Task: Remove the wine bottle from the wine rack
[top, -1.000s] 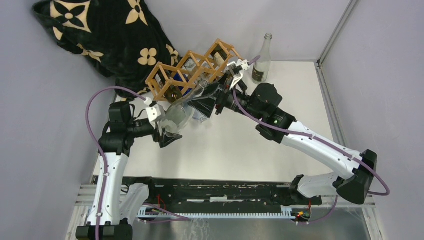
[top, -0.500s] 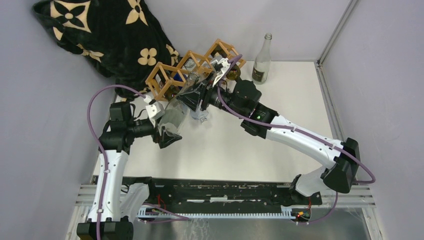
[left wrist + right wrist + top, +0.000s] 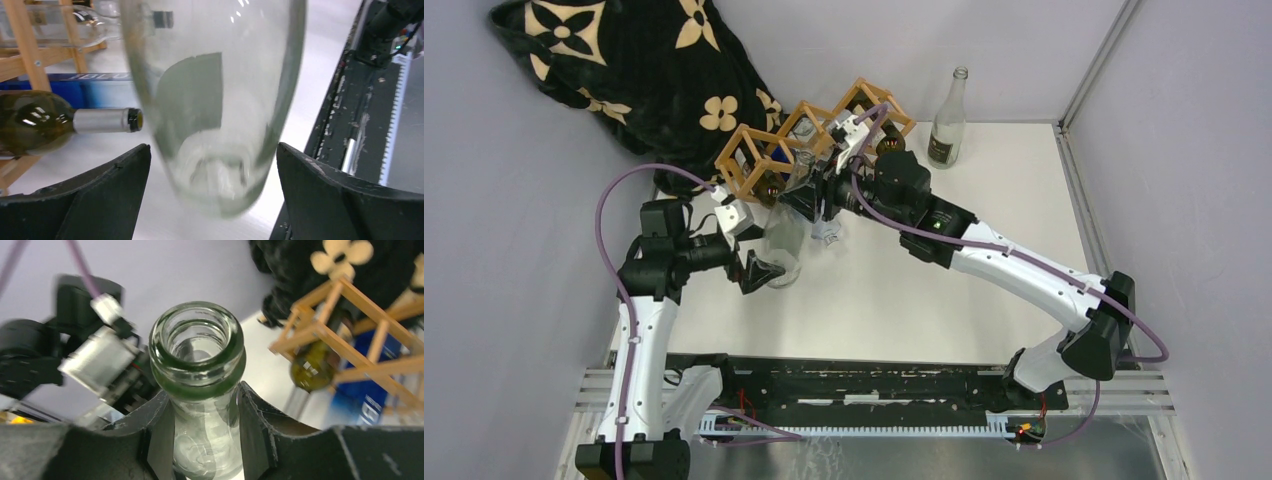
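- The right gripper (image 3: 205,440) is clamped on the neck of the clear wine bottle (image 3: 785,245), just under the lip. That looks like the only hold on it. Smooth glass pinched that high could slip or swing if the arm moves sharply.
- The left gripper (image 3: 212,200) stands wide, one finger on each side of the bottle's lower body and neither touching the glass. It gives no support, so a slide at the neck would go unchecked. A careless pull-back could also clip the bottle.
- The base is clear of the table (image 3: 984,240). If it is let go now, it could fall.
- The wine rack (image 3: 24,40) is just beside the bottle, and a green bottle (image 3: 30,122) in it points its capped neck toward the glass. A sideways swing could knock either one.
- The bottle is out of the rack and roughly upright. It hangs below the right gripper and sits between the left fingers.
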Robot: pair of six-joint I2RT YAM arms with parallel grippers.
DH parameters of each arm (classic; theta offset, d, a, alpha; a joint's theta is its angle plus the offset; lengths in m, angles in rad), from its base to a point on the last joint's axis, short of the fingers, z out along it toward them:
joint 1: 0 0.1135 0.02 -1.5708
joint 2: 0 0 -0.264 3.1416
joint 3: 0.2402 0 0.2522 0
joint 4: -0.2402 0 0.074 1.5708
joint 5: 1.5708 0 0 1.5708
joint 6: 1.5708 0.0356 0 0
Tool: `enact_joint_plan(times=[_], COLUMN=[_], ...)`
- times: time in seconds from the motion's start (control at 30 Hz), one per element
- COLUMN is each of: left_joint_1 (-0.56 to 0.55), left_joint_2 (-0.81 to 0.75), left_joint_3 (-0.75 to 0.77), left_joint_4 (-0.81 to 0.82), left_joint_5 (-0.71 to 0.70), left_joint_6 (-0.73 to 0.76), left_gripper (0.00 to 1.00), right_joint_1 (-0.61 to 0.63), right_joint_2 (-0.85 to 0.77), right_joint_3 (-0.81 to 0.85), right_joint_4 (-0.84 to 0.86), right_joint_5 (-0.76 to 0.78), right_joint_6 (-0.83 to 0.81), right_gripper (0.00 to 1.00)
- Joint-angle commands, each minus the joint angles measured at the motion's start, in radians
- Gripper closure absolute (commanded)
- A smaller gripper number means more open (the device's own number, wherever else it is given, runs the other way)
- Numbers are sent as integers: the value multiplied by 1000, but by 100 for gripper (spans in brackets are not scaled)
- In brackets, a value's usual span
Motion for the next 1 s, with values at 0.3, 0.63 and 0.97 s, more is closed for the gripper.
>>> enact_joint_plan(times=[0.3, 0.63, 0.97], left_joint_1=[-1, -1, -1], left_joint_2=[59, 122, 154], left_joint_3=[73, 170, 204], left_joint_4=[55, 54, 45], left_joint_5=[-194, -232, -258], left_joint_6=[-59, -121, -148], left_gripper=[0, 0, 0], right_joint_1=[-237, -384, -641], right_joint_2=[-259, -359, -239], right_joint_3=[47, -14, -73], right_joint_4=[-159, -377, -266], right_joint_5=[39, 401, 467], right_joint_6=[-122, -299, -280], right_gripper=[100, 100, 100])
